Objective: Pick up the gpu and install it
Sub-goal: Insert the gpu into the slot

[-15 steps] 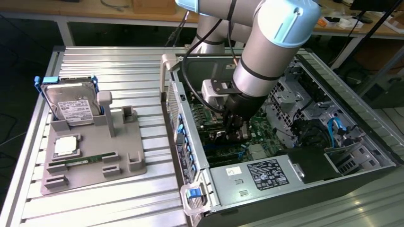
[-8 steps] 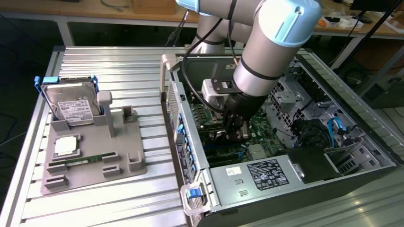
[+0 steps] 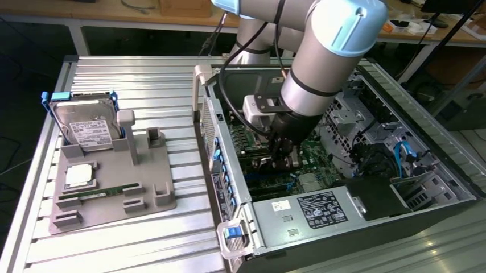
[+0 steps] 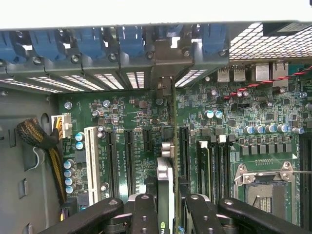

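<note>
Gpu (image 4: pixel 165 190) first: you see it edge-on in the wrist view, upright over the motherboard (image 4: pixel 131 112) among the long black slots, its far end reaching toward the rear panel of the computer case (image 3: pixel 205 114). The fingers (image 4: pixel 145 214) are clamped on it, one on each face, and the gripper (image 3: pixel 281 154) sits deep inside the case. You are in the install step, I judge; whether the card's edge has entered a slot cannot be told. Seating calls for a square, straight press along the slot. Count one gpu, one hard drive (image 3: pixel 85 125) and one RAM stick (image 3: pixel 99 194), both on the grey fixture (image 3: pixel 152 182) on the table (image 3: pixel 152 79).
</note>
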Controlling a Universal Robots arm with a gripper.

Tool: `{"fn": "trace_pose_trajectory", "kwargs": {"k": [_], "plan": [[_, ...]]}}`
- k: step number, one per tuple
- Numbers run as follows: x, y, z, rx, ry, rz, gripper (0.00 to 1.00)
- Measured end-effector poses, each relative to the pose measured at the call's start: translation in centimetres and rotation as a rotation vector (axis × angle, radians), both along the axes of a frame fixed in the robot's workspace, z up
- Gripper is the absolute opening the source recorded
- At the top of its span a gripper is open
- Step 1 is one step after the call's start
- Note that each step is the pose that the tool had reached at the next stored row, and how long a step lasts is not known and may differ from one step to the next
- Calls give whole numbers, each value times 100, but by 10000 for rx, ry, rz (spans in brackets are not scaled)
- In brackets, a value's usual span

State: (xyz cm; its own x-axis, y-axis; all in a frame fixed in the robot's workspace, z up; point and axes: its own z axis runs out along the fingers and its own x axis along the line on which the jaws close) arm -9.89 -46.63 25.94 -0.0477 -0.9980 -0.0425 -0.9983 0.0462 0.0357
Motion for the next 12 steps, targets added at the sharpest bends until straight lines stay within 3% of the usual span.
{"fn": "trace_pose_trajectory", "kwargs": {"k": [12], "plan": [[-1,-22,-9,8,-1,1,27]]}}
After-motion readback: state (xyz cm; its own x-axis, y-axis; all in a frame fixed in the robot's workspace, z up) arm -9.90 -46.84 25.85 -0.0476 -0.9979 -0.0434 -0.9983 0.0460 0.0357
